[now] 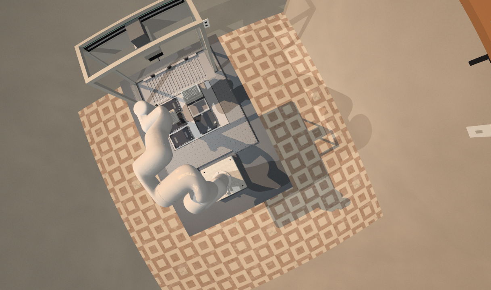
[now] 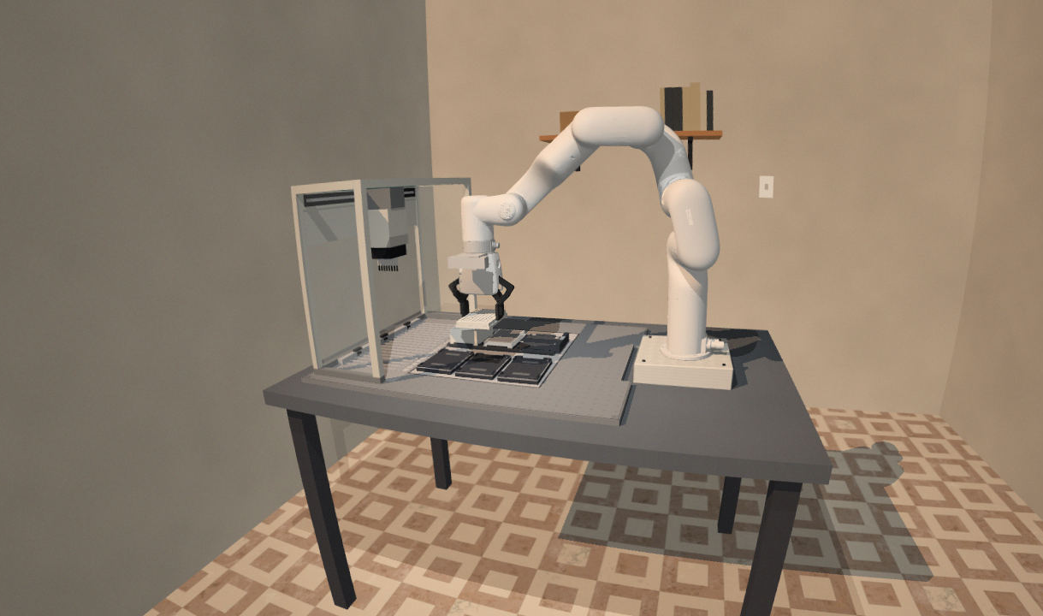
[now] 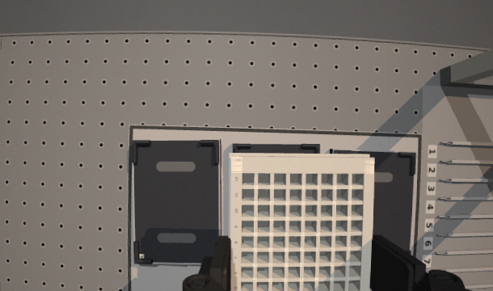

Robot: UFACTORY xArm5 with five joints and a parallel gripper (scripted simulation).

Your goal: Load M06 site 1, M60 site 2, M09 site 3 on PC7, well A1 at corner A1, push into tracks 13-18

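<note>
My gripper (image 2: 482,313) (image 3: 299,259) is shut on M06 (image 2: 477,321) (image 3: 302,163), the pale 96-well plate, and holds it level above nest S2 (image 3: 276,148) (image 2: 482,366). In the wrist view its 12 end is at the top; its lower end is out of frame. PC7 (image 1: 206,122) (image 2: 553,344) lies on the apron in front of the rails. The deep-well block M09 (image 1: 191,93) (image 2: 461,335) stands on its rail end, and M60 (image 1: 198,106) (image 2: 502,339) on its middle site. Site 1 is bare and dark. Exact seating is too small to tell.
Empty nests S1 (image 1: 181,137) (image 2: 524,370) (image 3: 175,202) and S3 (image 2: 443,360) (image 3: 393,202) flank S2. The instrument's frame (image 1: 81,65) (image 2: 365,283) stands over the rails, with its pipetting head (image 1: 137,34) (image 2: 388,226) hanging inside. Track numbers 1 to 7 show in the wrist view.
</note>
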